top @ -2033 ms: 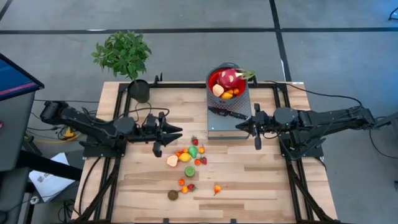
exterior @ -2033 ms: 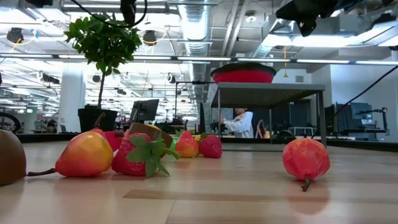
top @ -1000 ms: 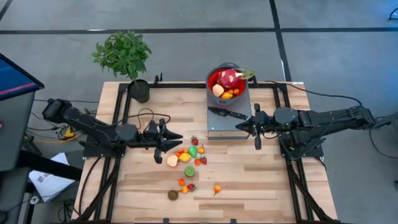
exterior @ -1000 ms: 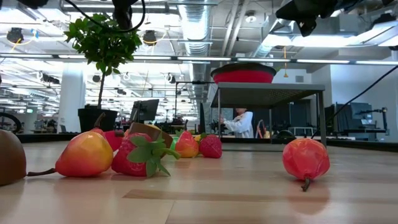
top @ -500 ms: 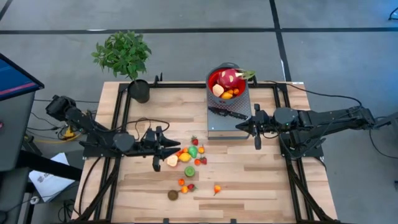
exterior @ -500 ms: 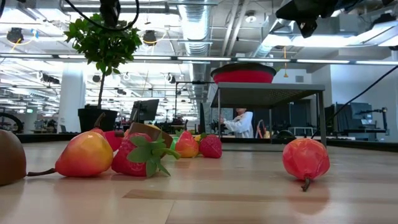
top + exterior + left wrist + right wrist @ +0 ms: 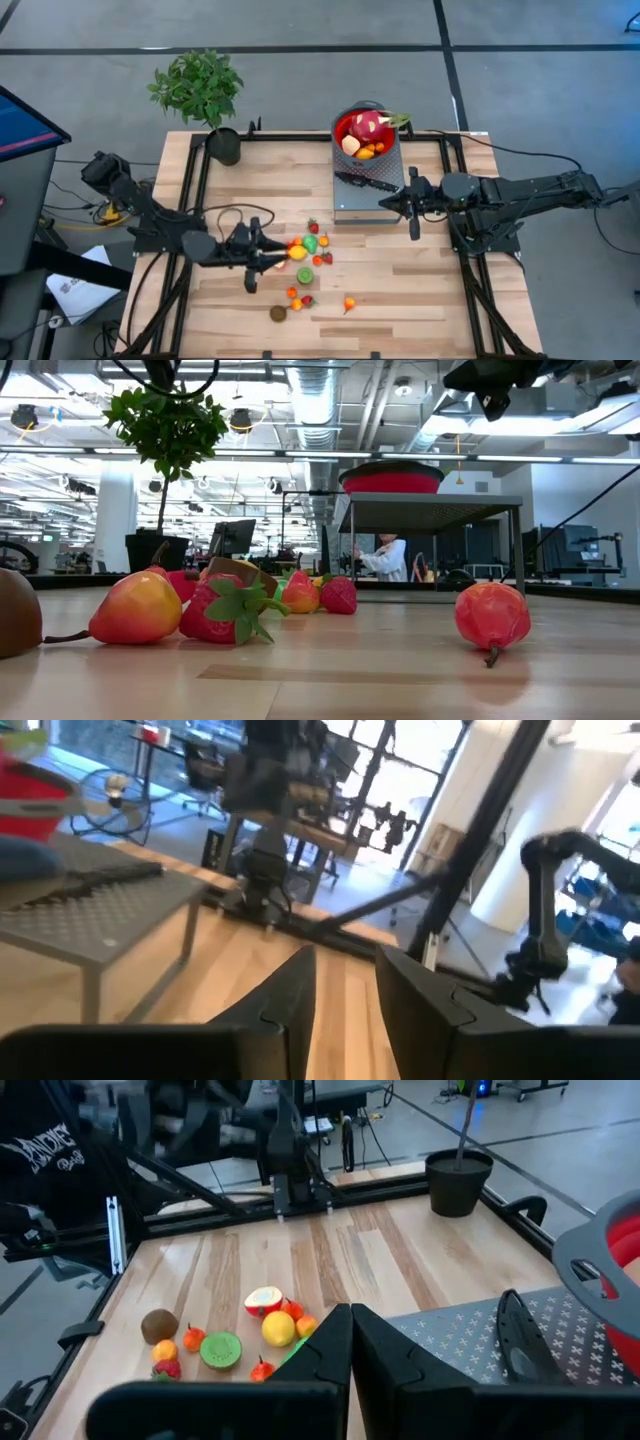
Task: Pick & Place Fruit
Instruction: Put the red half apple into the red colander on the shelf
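Wooden slats make up the table (image 7: 400,290), seen from above with a dark arm along each side edge and a potted plant (image 7: 200,90) at its far left corner. A grey perforated stand (image 7: 352,200) sits against the middle of the far edge, and on it rests a red bowl (image 7: 345,124) next to a black-handled knife (image 7: 366,182).

Part of the task looks done: the bowl already holds the pink-red dragon fruit (image 7: 367,127) along with a pale piece and an orange one. Most of the work is left, though. A cluster of small toy fruits (image 7: 308,247) lies near the table's centre, including a yellow lemon (image 7: 298,253), a green kiwi half (image 7: 304,275) and a strawberry (image 7: 313,227). More trail toward the near edge: a brown kiwi (image 7: 277,313) and a red-orange fruit (image 7: 348,303) lying apart. None of these is held.

The left gripper (image 7: 268,258) is high over the table, just beside the left edge of the cluster; its wrist view shows the two fingers (image 7: 290,995) with a narrow gap between them and nothing in it. It appears to be reaching for a fruit at that edge, though which one I cannot tell. The right gripper (image 7: 385,206) waits with its fingers pressed together, empty, at the stand's right side.

In the table-level view, a pear-shaped fruit (image 7: 135,608) and a round red fruit (image 7: 491,615) lie untouched on the wood.
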`<action>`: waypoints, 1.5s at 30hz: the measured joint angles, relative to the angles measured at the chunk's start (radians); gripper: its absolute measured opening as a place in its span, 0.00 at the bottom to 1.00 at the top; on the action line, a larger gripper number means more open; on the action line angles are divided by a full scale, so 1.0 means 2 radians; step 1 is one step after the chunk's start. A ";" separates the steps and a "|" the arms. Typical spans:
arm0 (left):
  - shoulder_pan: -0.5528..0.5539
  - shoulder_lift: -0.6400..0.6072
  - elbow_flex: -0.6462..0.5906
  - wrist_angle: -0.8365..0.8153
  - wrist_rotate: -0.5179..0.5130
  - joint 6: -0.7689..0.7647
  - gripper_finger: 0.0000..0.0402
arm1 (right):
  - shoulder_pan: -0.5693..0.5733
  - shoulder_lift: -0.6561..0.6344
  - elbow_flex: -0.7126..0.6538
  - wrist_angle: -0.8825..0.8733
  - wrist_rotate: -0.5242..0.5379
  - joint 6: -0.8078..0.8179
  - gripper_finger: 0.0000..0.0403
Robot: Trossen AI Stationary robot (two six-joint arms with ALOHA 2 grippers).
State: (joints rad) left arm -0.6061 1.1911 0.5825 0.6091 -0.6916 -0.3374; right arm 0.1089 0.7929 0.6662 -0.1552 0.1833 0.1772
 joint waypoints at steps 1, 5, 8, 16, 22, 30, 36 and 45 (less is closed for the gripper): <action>-0.003 0.009 0.005 -0.002 -0.002 0.000 0.24 | 0.000 0.000 0.000 0.005 0.000 0.000 0.01; -0.009 0.032 0.022 0.000 -0.009 0.000 0.21 | 0.000 0.000 0.000 0.019 0.000 0.000 0.01; -0.014 0.039 0.024 -0.002 -0.010 0.000 0.18 | 0.000 0.000 0.000 0.018 0.000 0.000 0.01; -0.031 0.041 0.038 -0.001 -0.010 0.000 0.07 | 0.000 0.000 0.000 0.018 0.000 0.000 0.01; -0.052 0.044 0.053 -0.001 -0.009 0.017 0.01 | 0.000 0.000 0.000 0.018 0.000 0.000 0.01; -0.046 0.083 0.076 -0.003 -0.019 0.053 0.00 | 0.001 0.000 0.000 0.018 0.000 0.000 0.01; -0.023 0.082 0.078 -0.093 -0.023 0.046 0.00 | 0.000 0.000 0.000 0.017 0.000 -0.007 0.01; 0.027 0.048 0.078 -0.313 0.038 -0.078 0.00 | 0.000 0.000 0.000 0.017 0.000 -0.014 0.01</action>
State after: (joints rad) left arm -0.5516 1.2881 0.7387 -0.0175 -0.6164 -0.4935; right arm 0.1089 0.7929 0.6662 -0.1215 0.1832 0.1501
